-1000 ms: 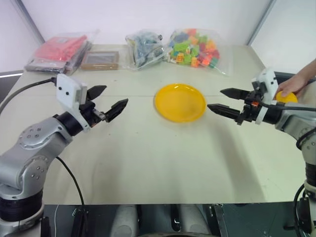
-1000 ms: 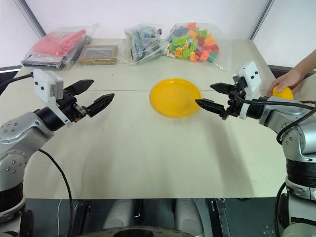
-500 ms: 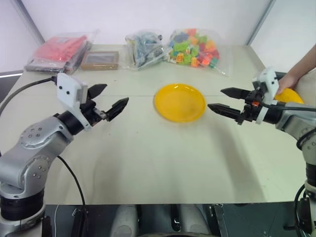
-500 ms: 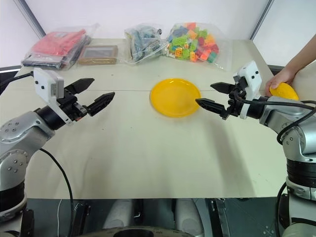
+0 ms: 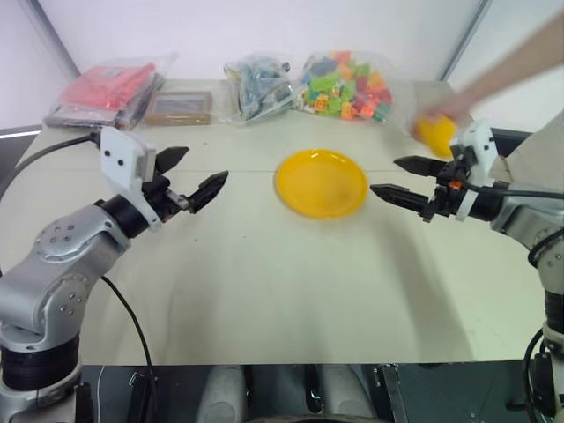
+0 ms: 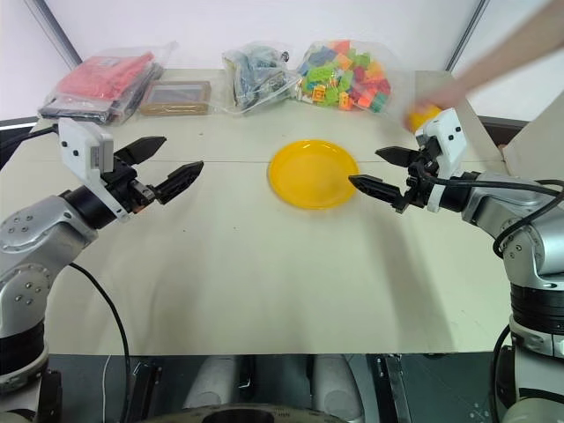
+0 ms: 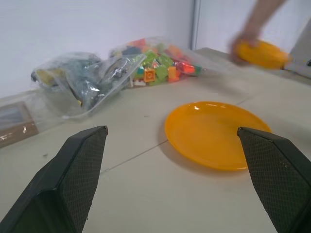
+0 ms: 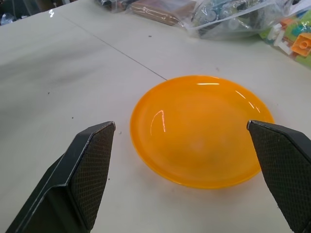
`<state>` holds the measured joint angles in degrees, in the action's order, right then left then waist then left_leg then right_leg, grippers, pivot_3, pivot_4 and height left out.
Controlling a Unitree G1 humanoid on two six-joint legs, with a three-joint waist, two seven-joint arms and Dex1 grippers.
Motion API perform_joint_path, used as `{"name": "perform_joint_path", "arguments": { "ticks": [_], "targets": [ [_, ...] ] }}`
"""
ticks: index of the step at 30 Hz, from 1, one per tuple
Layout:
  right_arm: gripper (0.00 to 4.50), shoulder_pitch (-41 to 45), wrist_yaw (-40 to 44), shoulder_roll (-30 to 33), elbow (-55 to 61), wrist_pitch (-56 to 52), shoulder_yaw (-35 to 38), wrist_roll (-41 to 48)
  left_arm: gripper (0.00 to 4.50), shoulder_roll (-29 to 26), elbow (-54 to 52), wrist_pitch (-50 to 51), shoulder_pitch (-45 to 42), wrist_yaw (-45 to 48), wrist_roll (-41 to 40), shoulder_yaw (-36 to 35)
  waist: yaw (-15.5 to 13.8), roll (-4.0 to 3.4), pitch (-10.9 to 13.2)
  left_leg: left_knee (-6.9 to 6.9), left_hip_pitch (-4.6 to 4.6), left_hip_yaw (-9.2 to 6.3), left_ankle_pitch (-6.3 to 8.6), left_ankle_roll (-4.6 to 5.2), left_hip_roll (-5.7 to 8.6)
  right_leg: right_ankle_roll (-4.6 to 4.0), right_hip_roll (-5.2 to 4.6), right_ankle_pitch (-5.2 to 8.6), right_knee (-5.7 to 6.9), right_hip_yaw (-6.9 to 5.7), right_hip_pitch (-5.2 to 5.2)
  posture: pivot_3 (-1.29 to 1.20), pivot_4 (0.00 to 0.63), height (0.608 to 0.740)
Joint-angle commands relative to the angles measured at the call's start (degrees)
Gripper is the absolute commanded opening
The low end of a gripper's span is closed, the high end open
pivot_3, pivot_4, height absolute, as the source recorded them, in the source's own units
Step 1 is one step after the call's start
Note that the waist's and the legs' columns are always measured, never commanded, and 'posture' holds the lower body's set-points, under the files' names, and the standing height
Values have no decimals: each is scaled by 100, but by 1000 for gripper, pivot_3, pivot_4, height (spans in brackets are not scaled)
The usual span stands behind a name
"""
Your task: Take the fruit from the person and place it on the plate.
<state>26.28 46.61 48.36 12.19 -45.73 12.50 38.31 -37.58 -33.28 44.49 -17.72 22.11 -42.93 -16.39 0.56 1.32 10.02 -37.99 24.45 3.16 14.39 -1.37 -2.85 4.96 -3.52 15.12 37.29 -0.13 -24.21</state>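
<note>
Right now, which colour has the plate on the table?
Bright yellow-orange, plain. The plate shows best in the right wrist view.

Between my spread fingers (image 7: 73, 179) lies the yellow plate (image 7: 216, 133); beyond it, a hand (image 7: 243, 43) holds the fruit (image 7: 265, 53).

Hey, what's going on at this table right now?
A person's hand is holding a fruit in the air just behind the right gripper, above the table. Both grippers are open and hold nothing; the left gripper hangs on the other side of the plate, which is empty. Bags of blocks and other items lie along the far edge.
</note>
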Motion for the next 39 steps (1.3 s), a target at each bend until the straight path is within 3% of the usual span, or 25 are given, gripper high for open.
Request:
{"name": "perform_joint_path", "arguments": {
  "ticks": [1, 9, 14, 22, 29, 39],
  "targets": [
    [4436, 107, -42, 7, 139, 95, 161, 23, 4500, -9, -56, -97, -88, 16, 43, 21, 1, 0, 0, 0, 0, 0, 0, 0, 0, 0, 0, 0, 0, 0, 0, 0, 150, 731],
    [4436, 124, -119, -19, 227, 41, 155, 99, 4500, 78, 61, -180, -224, -29, 76, 37, -2, 0, 0, 0, 0, 0, 0, 0, 0, 0, 0, 0, 0, 0, 0, 0, 150, 731],
    [4436, 339, -209, -162, 259, 20, 116, 201, 4500, 882, 601, -524, -1230, -680, 138, 16, -54, 2, 0, -10, 0, -4, 0, 0, 1, 2, 1, -1, 1, -3, 9, 0, 150, 731],
    [4436, 1250, -561, -612, 306, -130, 75, 478, 4500, 1773, 1756, -1186, -2402, -574, 432, 446, -101, 1, 0, -12, -1, -3, -1, -1, 1, 3, 4, -1, 2, -3, 9, 0, 150, 731],
    [4436, 1351, -693, -746, 252, -38, -20, 351, 4500, 2188, 4131, -2401, -3748, -321, 1339, 691, -147, 3, 1, -19, 5, -3, -1, 0, 5, 9, 1, -5, -1, -9, 11, 0, 150, 731],
    [4436, 1210, -731, -764, 377, 7, 32, 328, 4500, 2509, 6676, -3272, -5146, 320, 1630, 522, -118, 3, 1, -11, 5, -1, -1, 1, 4, 10, 3, -5, -4, -7, 5, 0, 150, 731]
  ]
}}
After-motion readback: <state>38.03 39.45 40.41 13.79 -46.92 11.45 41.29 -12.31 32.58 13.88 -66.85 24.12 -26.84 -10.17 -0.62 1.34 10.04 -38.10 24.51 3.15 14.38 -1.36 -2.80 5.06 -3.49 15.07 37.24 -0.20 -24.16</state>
